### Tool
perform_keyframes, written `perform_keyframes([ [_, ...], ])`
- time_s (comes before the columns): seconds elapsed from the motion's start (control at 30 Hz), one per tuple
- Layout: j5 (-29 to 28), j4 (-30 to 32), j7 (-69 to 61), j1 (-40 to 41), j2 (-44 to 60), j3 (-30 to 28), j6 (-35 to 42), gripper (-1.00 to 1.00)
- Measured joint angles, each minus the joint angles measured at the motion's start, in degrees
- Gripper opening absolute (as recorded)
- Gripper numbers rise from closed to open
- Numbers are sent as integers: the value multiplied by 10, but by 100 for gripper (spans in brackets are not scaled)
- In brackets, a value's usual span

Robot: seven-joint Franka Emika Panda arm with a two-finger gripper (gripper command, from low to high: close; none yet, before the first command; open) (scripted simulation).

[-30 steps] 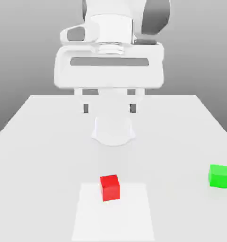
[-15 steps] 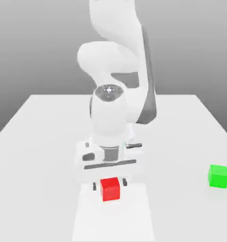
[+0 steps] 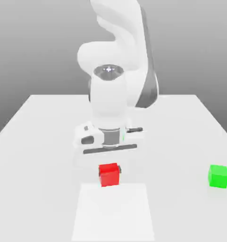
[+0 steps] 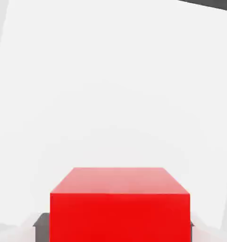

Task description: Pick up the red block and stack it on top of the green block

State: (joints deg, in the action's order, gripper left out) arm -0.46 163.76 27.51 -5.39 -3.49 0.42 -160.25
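Raised since the earlier frame, the glossy red cube now hangs in the pincer's grip.

Largest is the pale grey flat table, with the white jointed robot arm over it, also lifted. On the table, toward the viewer, lies a bright white rectangular patch; the red cube appears just beyond its far edge in the exterior view. The white pincer with dark fingertips is closed onto the cube, one fingertip against each of two opposite sides. Well apart, at the exterior view's right, the bright green cube sits on the table.
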Motion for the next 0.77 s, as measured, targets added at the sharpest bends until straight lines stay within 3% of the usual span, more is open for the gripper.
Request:
perform_keyframes([
  [0.47,-1,-132,-299,-295,44,140,90,-100],
  [0.63,-56,-145,-278,-311,133,122,15,-100],
  [0.67,-67,-146,-271,-314,149,118,1,100],
  [0.77,-67,-146,-271,-314,149,118,1,100],
])
